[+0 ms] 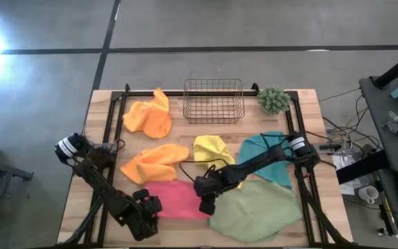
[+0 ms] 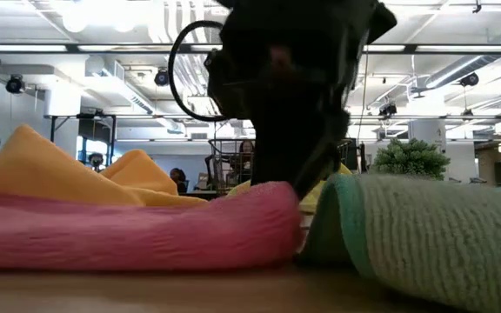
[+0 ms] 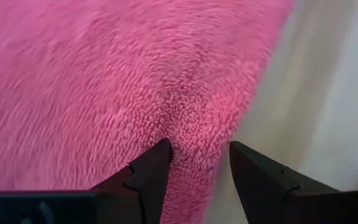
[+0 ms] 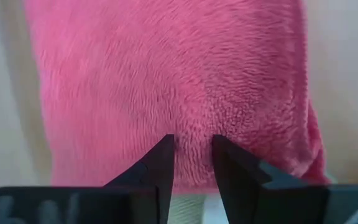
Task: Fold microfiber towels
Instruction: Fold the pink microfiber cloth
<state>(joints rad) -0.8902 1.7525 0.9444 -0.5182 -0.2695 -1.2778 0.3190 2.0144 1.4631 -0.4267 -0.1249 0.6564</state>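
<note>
Both end effectors (image 3: 194, 165) (image 4: 192, 160) over pink towel (image 1: 178, 199) | wire basket (image 1: 213, 101) holds nothing

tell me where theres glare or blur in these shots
High view: a blown-out white glare patch on the floor at upper left. Low view: the gripper is a dark, blurred silhouette against bright ceiling lights, and the pink towel and light green towel are soft up close. Both wrist views: pink pile smeared toward the edges.

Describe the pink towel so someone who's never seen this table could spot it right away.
Start at the wire basket on the table's far edge and come straight toward the near edge. The pink towel lies there, between both arms' fingers, beside the big light green towel. It is the only pink cloth.
</note>
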